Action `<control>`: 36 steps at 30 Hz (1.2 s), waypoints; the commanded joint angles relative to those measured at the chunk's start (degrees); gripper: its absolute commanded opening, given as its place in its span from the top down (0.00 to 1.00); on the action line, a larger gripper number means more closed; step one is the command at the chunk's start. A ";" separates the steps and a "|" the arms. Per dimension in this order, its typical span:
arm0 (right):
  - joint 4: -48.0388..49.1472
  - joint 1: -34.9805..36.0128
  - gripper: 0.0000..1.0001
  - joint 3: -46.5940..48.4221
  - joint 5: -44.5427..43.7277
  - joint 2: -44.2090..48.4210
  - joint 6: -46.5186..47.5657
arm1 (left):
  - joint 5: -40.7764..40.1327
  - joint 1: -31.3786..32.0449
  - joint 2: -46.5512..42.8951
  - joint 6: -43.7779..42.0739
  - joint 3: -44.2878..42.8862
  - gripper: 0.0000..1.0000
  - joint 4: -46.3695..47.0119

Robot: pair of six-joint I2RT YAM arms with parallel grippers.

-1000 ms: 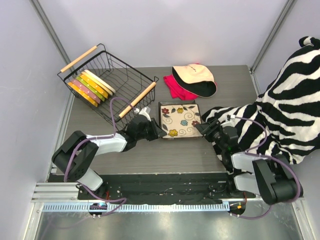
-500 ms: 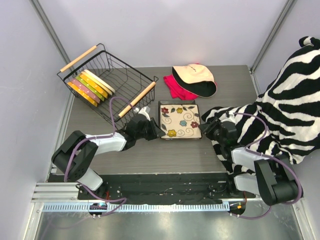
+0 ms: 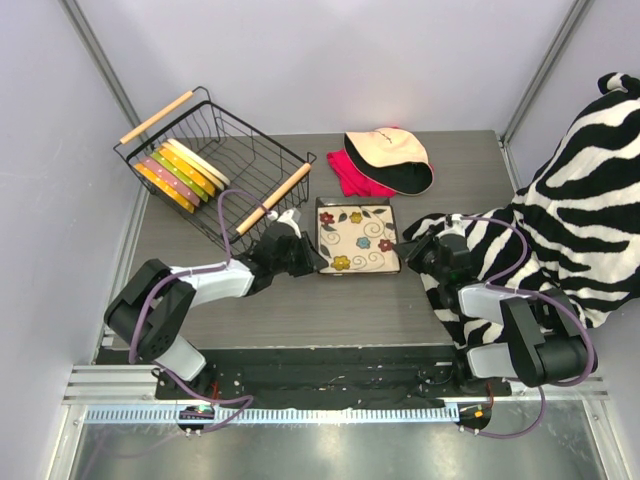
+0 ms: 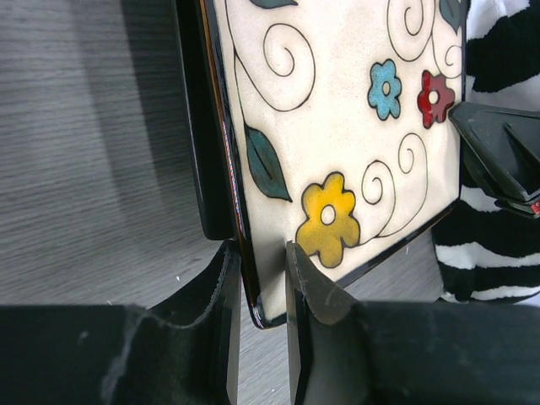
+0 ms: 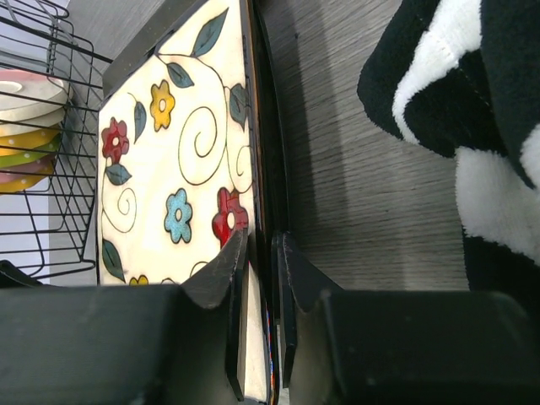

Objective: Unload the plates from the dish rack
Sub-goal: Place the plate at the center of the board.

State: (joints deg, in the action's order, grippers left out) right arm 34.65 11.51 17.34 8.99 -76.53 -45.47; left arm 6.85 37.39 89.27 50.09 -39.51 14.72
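This is a robot test booth in a lab, not a kitchen. Plain pale walls (image 3: 350, 60) close in a small grey table (image 3: 300, 310). The left arm (image 3: 195, 288) and the right arm (image 3: 490, 305) are bolted by a metal rail (image 3: 270, 412) at the near edge. A dish rack (image 3: 275, 198) sits far left.

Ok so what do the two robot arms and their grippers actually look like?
Both the left arm and the right arm have light grey links between chunky black joints, with purple cables looping along them. The left gripper and the right gripper are matte black, each with two wedge-shaped fingers tapering to thin tips.
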 commanded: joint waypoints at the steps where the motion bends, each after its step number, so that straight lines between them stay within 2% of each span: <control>1: -0.29 0.09 0.96 2.61 -2.40 -1.34 2.85 | -6.24 -2.23 0.81 -4.99 -3.73 1.00 -0.65; 3: -0.20 0.09 0.97 3.04 -2.58 -1.69 3.02 | -6.50 -2.23 0.64 -5.96 -4.52 0.98 -1.62; 4: -0.29 0.09 0.96 3.13 -2.58 -1.78 2.94 | -6.33 -2.23 0.55 -6.14 -4.79 0.94 -2.50; 5: -0.55 0.09 0.94 3.22 -2.67 -1.78 3.02 | -6.32 -2.23 0.29 -6.49 -5.05 0.84 -2.94; 7: -1.25 0.09 0.87 3.57 -2.93 -1.34 3.37 | -6.32 -2.23 -0.76 -7.10 -5.06 0.76 -3.73; 8: -2.39 0.09 0.83 3.66 -3.02 -0.90 3.63 | -7.89 -2.23 -1.20 -7.28 -4.97 0.66 -4.08; 10: -3.97 0.09 0.75 3.93 -3.98 1.38 4.68 | -8.70 -2.23 -2.70 -7.98 -4.97 0.57 -5.48; 11: -6.33 0.09 0.72 4.10 -4.51 2.26 5.21 | -9.05 -2.23 -3.14 -8.25 -4.97 0.47 -5.93; 14: -11.51 0.01 0.58 4.80 -7.05 6.21 7.93 | -10.19 -2.23 -4.98 -9.30 -4.88 0.32 -7.69; 17: -16.79 0.09 0.47 5.94 -8.73 10.08 10.65 | -11.16 -2.23 -6.22 -10.36 -4.97 0.23 -8.92; 20: -21.36 0.09 0.43 6.91 -12.06 13.16 13.12 | -11.51 -2.23 -6.92 -10.97 -4.79 0.17 -9.27; 23: -25.32 0.27 0.43 8.22 -11.29 16.76 15.14 | -11.16 -2.23 -7.97 -11.58 -4.88 0.11 -9.53; 24: -25.95 0.97 0.43 8.58 -7.80 17.90 17.15 | -10.98 -2.23 -8.41 -11.94 -5.05 0.10 -9.80; 30: -32.36 4.66 0.43 12.01 0.30 22.04 19.54 | -10.20 -2.23 -11.58 -16.24 -7.16 0.01 -12.78; 36: -34.30 10.63 0.43 13.68 8.58 18.45 19.90 | -5.03 -1.88 -11.05 -18.53 -11.38 0.00 -14.63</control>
State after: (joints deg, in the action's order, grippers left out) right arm 2.70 18.72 28.45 10.28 -55.70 -27.24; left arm -0.58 35.42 79.31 35.48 -46.48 -1.23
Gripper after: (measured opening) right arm 0.570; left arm 0.995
